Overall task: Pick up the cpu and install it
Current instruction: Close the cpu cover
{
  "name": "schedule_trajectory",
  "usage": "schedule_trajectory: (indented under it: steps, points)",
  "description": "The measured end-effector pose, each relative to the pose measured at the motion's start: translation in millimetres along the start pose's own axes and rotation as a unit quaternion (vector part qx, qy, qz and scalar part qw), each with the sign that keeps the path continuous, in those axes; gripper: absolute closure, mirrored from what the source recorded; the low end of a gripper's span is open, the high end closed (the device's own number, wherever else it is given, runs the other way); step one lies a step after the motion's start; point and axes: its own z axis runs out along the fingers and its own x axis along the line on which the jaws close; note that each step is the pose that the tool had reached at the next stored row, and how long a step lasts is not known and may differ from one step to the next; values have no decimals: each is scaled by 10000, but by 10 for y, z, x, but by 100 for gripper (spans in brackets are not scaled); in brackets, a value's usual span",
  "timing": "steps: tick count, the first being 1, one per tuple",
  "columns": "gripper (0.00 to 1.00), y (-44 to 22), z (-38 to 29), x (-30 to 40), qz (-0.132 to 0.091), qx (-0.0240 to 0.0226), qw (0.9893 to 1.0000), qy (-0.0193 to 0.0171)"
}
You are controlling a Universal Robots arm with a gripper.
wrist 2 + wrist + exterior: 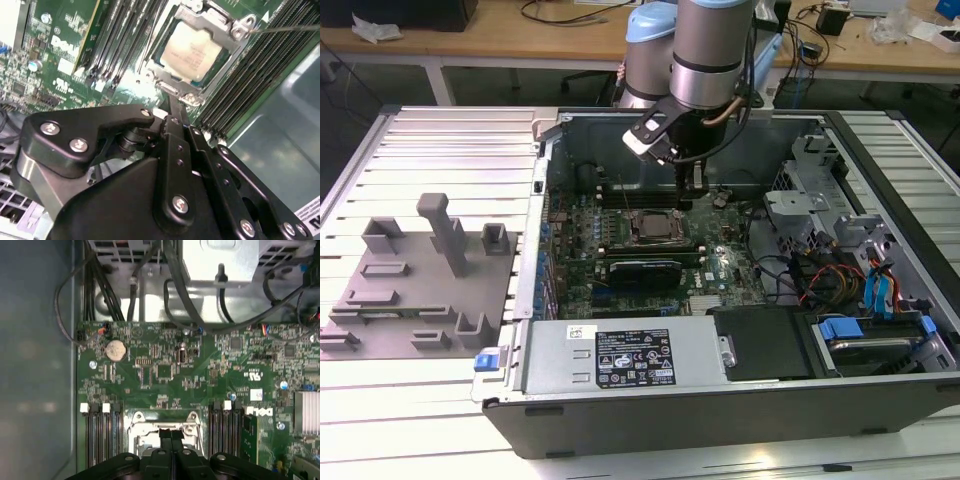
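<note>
The cpu [190, 50], a square chip with a silvery top, lies flat in the socket on the green motherboard [720, 270], under the metal socket frame [235, 27]. From the exterior view it shows in the socket [655, 228], inside the open computer case. My gripper [692, 197] hangs just above the board, beside the socket towards the exterior view's right. Its black fingers are pressed together with nothing between them. Both wrist views put the fingertips at the socket's edge, off the chip: gripper [172, 107], gripper [171, 434].
A grey fixture plate [410, 290] with upright blocks lies at the exterior view's left. The power supply [620, 355] runs along the case's near side. A drive cage [810, 200] and cables [830, 275] fill the right. Memory slots [250, 85] flank the socket.
</note>
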Motion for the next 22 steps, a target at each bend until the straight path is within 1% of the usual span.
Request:
schedule_trajectory:
  steps: [6, 8, 11, 15, 18, 22]
  points:
    - [89, 0, 1, 0, 0, 2, 10000, 1]
    - [89, -12, 2, 0, 0, -1, 10000, 1]
    - [89, -143, 8, 1, 2, -62, 10000, 2]
    - [89, -214, 39, 2, 2, -89, 10000, 2]
    - [89, -291, 67, 2, 4, -118, 9999, 3]
    - [89, -357, 99, 3, 5, -140, 9999, 3]
